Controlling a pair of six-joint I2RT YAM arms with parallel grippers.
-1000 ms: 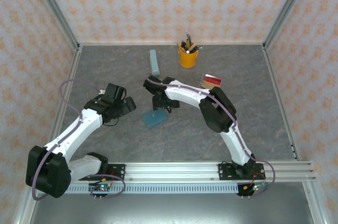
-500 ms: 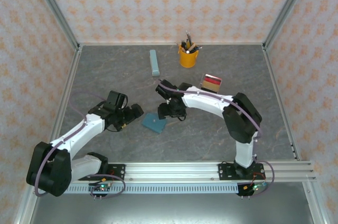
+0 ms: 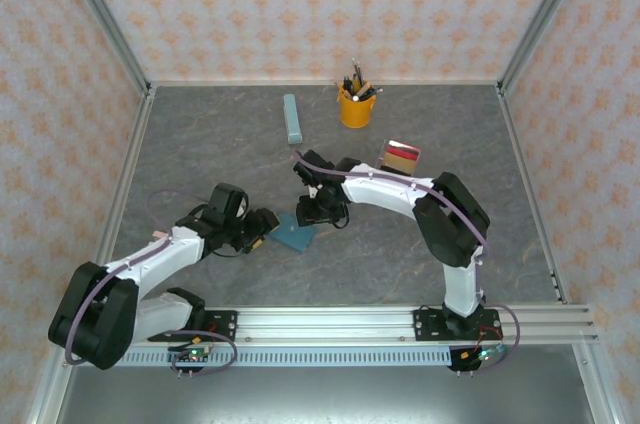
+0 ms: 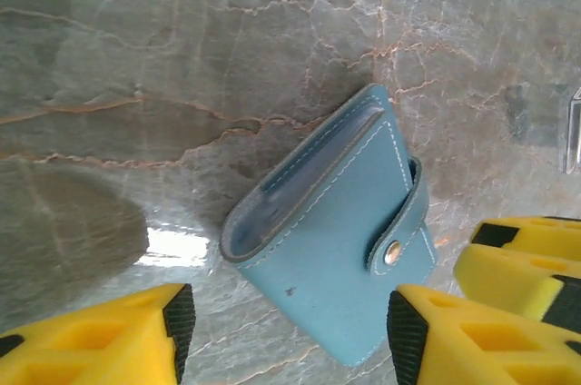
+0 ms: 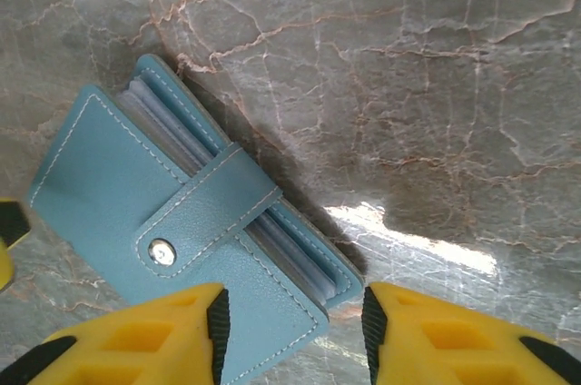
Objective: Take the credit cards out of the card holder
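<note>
as both arms are closing in, the left end effector [image 4: 284,317] and right end effector [image 5: 292,312], fingers apart, are flanking the snapped-shut card holder [image 4: 331,222], readying its opening.

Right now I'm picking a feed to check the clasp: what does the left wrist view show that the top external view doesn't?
Left wrist: the strap's metal snap fastened, the stitching, and the left gripper open astride the card holder. Top external: a clear case with red and tan contents lying apart from the holder, a yellow pen cup and a pale bar. Both: the closed holder lying flat on the table.
</note>
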